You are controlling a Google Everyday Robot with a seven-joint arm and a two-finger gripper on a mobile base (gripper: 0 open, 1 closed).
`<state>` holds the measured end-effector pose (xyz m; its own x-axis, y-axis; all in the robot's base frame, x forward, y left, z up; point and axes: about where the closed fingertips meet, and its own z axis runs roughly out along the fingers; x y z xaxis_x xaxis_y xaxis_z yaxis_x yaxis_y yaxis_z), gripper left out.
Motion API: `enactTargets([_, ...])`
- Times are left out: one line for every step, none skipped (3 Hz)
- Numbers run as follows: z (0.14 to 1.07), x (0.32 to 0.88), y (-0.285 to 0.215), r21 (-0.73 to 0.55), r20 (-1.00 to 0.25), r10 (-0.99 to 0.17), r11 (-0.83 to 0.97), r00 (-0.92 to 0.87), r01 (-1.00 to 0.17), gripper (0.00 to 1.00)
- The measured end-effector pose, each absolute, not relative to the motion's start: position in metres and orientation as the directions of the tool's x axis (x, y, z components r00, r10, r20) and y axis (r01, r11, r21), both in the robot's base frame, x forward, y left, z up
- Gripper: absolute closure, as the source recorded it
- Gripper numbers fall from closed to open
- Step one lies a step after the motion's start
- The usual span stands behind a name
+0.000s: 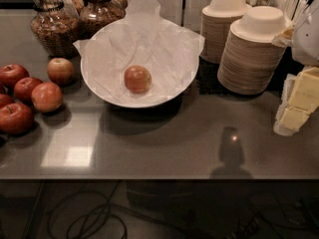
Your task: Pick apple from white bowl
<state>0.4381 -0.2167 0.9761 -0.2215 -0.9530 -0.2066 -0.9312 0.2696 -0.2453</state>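
Observation:
The apple (137, 78), small, round and orange-red with a pale blush, lies in the middle of the white bowl (99, 91). The bowl is wide and shallow, lined with crinkled white paper, and stands at the back centre of the grey counter. My gripper (307, 34) shows as a white shape with pale yellow fingers at the right edge, above the counter. It is far to the right of the bowl and apart from the apple. Nothing shows in it.
Several darker red apples (35, 91) lie in a group at the left. Two glass jars (52, 26) stand at the back left. Two stacks of cream paper bowls (251, 54) stand right of the white bowl. My gripper's pale yellow fingers show at the right edge.

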Motion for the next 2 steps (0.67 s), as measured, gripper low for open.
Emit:
enactTargets([0.9769,0.4456,-0.2104,-0.274,-0.192,-0.957,0.264,-0.216,-0.925,0.0])
enactTargets([0.9769,0.4458,-0.2102,-0.274,-0.193,-0.957,0.264,-0.216,-0.925,0.0])
